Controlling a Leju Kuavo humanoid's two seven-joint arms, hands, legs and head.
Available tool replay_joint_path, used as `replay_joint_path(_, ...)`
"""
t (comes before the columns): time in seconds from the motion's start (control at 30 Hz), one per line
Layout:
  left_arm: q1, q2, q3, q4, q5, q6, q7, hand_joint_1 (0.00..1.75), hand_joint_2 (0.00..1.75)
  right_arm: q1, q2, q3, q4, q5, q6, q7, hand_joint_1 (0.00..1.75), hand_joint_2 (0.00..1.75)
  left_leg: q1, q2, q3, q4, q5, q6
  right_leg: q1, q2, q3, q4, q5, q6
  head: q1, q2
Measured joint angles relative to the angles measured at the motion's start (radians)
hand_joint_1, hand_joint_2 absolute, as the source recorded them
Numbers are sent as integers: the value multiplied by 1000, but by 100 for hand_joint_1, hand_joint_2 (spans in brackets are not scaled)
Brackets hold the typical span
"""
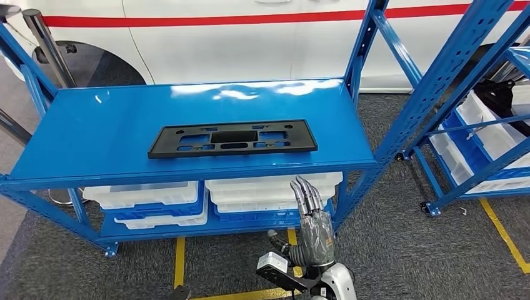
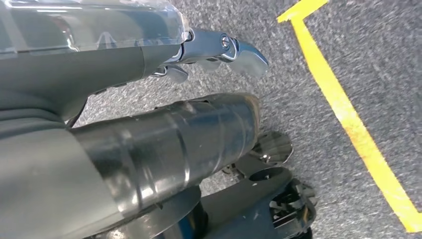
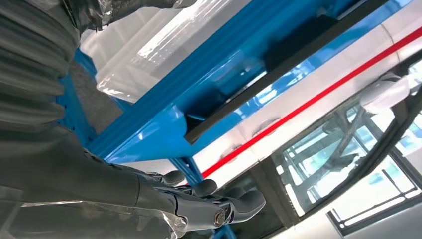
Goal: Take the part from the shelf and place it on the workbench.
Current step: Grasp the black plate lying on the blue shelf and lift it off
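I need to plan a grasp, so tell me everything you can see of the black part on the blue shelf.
The black part is a flat, long rectangular plate, matt like plastic, with several cut-out openings: a larger one in the middle and smaller slots and holes around it. It lies flat on the top level of the blue shelf, lengthwise along the front edge and slightly back from it. Nothing touches it but the shelf. The right hand is raised below and in front of it, fingers extended, holding nothing.

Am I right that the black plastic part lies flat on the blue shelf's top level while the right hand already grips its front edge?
Not quite. The black part does lie flat on the blue shelf, but the right hand grips nothing: in the head view it is below the shelf's front edge, fingers extended, apart from the part.
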Motion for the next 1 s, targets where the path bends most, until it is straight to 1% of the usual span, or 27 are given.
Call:
replay_joint_path(0.07,-1,0,-1,1,0,0,1,0,0,0,-1,-4,0,5,0,0,0,175,0,0,0,-2,-2,-10,5,1,6,-19,-3,-6,0,0)
replay_joint_path(0.13,-2,0,-2,1,0,0,1,0,0,-1,-2,-8,0,10,0,1,0,175,2,1,0,5,-12,-21,-1,1,16,-30,-1,-13,0,0)
replay_joint_path(0.2,-3,0,-3,1,0,0,2,0,0,-2,-2,-10,0,12,0,2,0,175,1,0,-6,26,-28,-26,-8,0,27,-41,1,-19,-1,0)
replay_joint_path(0.23,-3,0,-3,1,0,0,2,0,0,-2,-2,-10,0,12,0,2,0,175,1,0,-9,36,-34,-27,-8,0,29,-43,1,-21,-2,0)
replay_joint_path(0.43,-3,0,-3,1,0,0,2,0,0,-2,-2,-10,0,13,1,2,0,175,1,0,-12,43,-38,-27,-8,0,29,-43,1,-22,-2,0)
replay_joint_path(0.47,-3,0,-3,1,0,0,2,0,0,-3,-2,-10,0,13,1,2,0,175,2,0,-24,66,-49,-28,-8,-1,30,-43,0,-23,-3,0)
replay_joint_path(0.53,-2,0,-3,1,0,-1,3,0,0,-3,-3,-11,0,15,0,3,0,175,5,0,-92,192,-97,-35,-8,-2,33,-42,-4,-27,-3,0)
replay_joint_path(0.57,-1,1,-3,1,0,-1,4,0,0,-3,-4,-12,0,17,0,5,0,175,7,0,-127,249,-110,-38,-8,-2,36,-41,-7,-28,-3,0)
replay_joint_path(0.6,0,2,-3,1,1,-1,6,0,0,-3,-6,-16,1,25,-1,9,0,175,9,0,-122,221,-80,-41,-9,-1,44,-38,-16,-24,-3,0)
replay_joint_path(0.63,1,3,-4,1,2,-1,8,0,0,-5,-11,-23,-1,39,-1,15,0,175,8,-1,-96,153,-41,-35,-9,1,50,-36,-25,-14,-4,0)
replay_joint_path(0.67,0,5,-6,1,3,-1,10,0,0,-7,-15,-30,-3,54,-2,21,0,175,9,-1,-65,78,-1,-26,-9,2,56,-32,-36,-2,-4,0)
replay_joint_path(0.7,-1,6,-8,1,3,-1,12,0,0,-9,-20,-36,-6,69,-2,26,0,175,9,-2,-32,6,29,-16,-10,3,59,-22,-49,11,-4,0)
replay_joint_path(0.73,-3,7,-10,1,3,-1,14,0,0,-13,-24,-40,-10,79,-2,29,0,175,8,-3,-28,0,26,-5,-10,2,49,-1,-63,20,-4,0)
replay_joint_path(0.77,-4,7,-12,1,3,-1,14,0,0,-15,-26,-42,-13,82,-2,31,0,175,10,-2,-25,-3,25,1,-12,2,29,40,-83,25,-4,0)
replay_joint_path(0.8,-5,7,-14,1,3,-1,14,0,0,-17,-29,-43,-14,85,-2,31,0,175,9,-2,-22,-3,22,5,-13,1,-3,101,-109,28,-4,0)
replay_joint_path(0.83,-5,7,-16,1,3,-2,15,0,0,-18,-32,-44,-15,88,-2,33,0,175,9,-2,-20,-3,19,9,-13,1,-44,172,-134,31,-4,0)
replay_joint_path(0.87,-5,7,-17,1,3,-2,15,0,0,-18,-36,-45,-15,93,-2,34,0,175,8,-1,-17,-3,16,11,-13,1,-81,231,-148,32,-4,0)
replay_joint_path(0.9,-5,7,-17,1,2,-3,15,0,0,-18,-39,-45,-15,99,-3,36,0,175,7,-2,-12,-3,12,12,-13,1,-107,262,-144,32,-4,0)
replay_joint_path(0.93,-4,7,-18,1,2,-4,16,0,0,-20,-43,-45,-16,107,-3,39,0,175,6,-3,-6,-3,7,11,-13,1,-113,253,-119,30,-4,0)
replay_joint_path(0.97,-4,7,-18,1,0,-6,16,0,0,-24,-46,-46,-17,116,-4,43,0,175,5,-3,2,-3,3,10,-12,1,-99,207,-77,26,-4,0)
replay_joint_path(1.0,-5,7,-19,1,-1,-9,16,0,0,-29,-49,-47,-20,124,-4,47,0,175,5,-4,10,-3,-3,9,-10,1,-74,136,-31,19,-4,0)
